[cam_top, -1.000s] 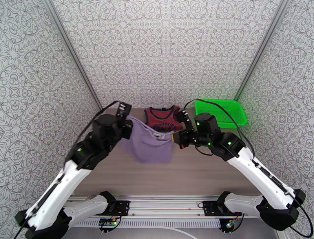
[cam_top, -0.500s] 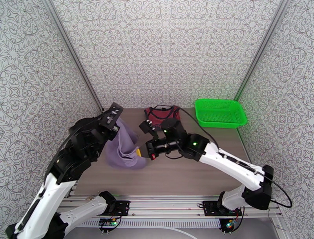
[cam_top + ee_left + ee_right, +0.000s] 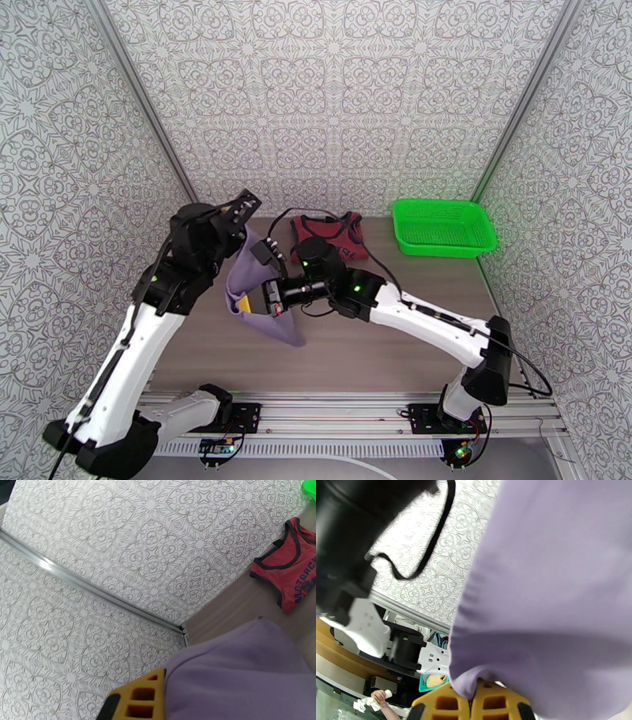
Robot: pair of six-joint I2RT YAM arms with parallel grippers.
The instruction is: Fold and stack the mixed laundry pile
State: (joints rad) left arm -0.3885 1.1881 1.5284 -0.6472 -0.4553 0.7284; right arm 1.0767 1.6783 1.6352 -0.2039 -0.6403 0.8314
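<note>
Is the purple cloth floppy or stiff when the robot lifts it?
Probably floppy: the purple cloth sags and droops between the left gripper and right gripper. Likely light, since small pinches hold it up. It may slip, as the right one grips just an edge.

The left arm (image 3: pixel 130 351) and right arm (image 3: pixel 430 316) share white shells, bulky black joints, small green lights (image 3: pixel 353 286) and thin black cables (image 3: pixel 433 547) looped alongside, ending in yellow plastic fingers (image 3: pixel 440 703) moulded with square hollows.
</note>
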